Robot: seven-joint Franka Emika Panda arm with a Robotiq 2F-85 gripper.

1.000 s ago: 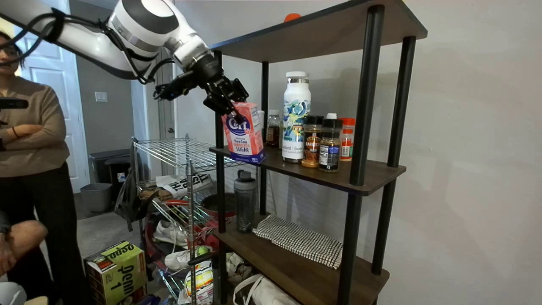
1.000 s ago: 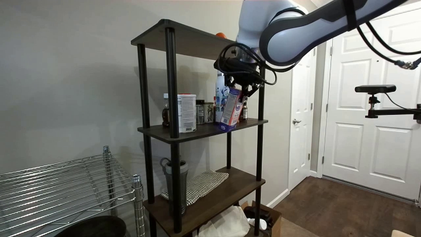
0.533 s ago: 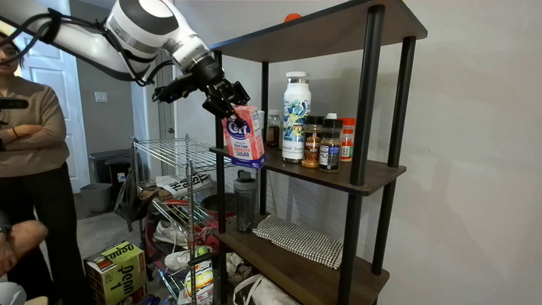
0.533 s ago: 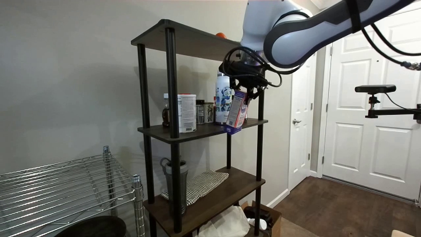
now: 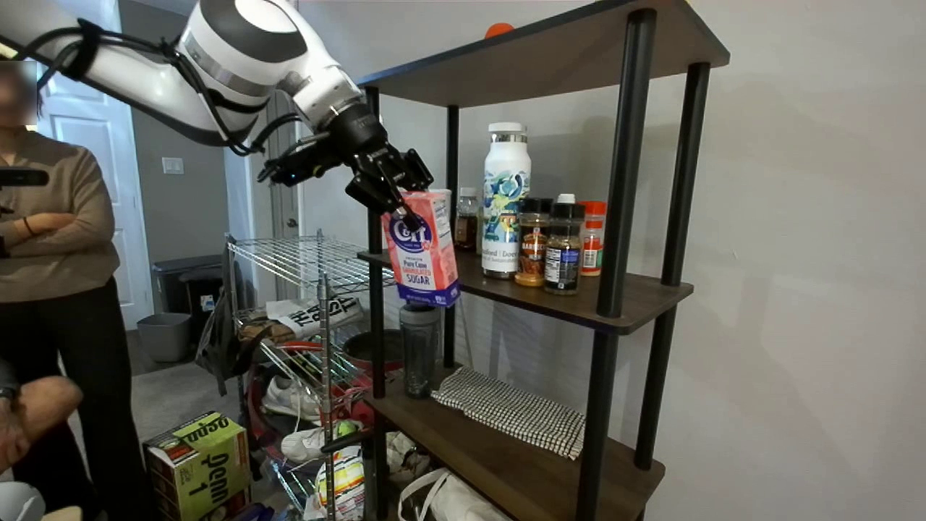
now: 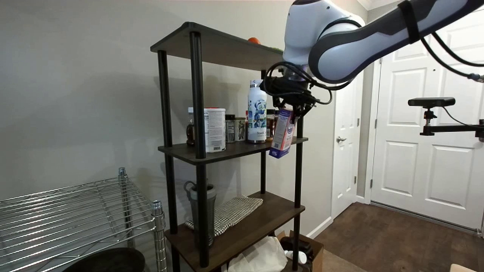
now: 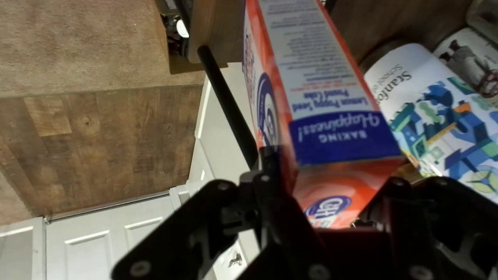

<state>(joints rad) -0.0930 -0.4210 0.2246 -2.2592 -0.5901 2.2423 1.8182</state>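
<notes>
My gripper (image 5: pixel 419 201) is shut on a pink and blue sugar carton (image 5: pixel 419 253), which also shows in an exterior view (image 6: pixel 281 134) and the wrist view (image 7: pixel 323 77). The fingers press the carton's upper part from two sides. The carton hangs tilted just in front of the middle shelf board (image 5: pixel 636 295), its bottom a little lower than the board's edge. A tall white bottle with a colourful print (image 6: pixel 257 113) stands on that board behind the carton. Spice jars (image 5: pixel 533 246) stand beside the bottle. The far finger's pad is hidden in the wrist view.
A white canister (image 6: pixel 214 130) stands on the middle board, and a black post (image 6: pixel 298 170) rises near the carton. A grey shaker (image 5: pixel 419 354) and checked cloth (image 5: pixel 514 412) lie lower. A wire rack (image 5: pixel 289 253) stands beside the shelf. A person (image 5: pixel 58 224) stands behind.
My gripper has carried the carton outward from the middle shelf and slightly down. The carton's bottom has passed beyond the board's front edge. The printed bottle is less covered now.
</notes>
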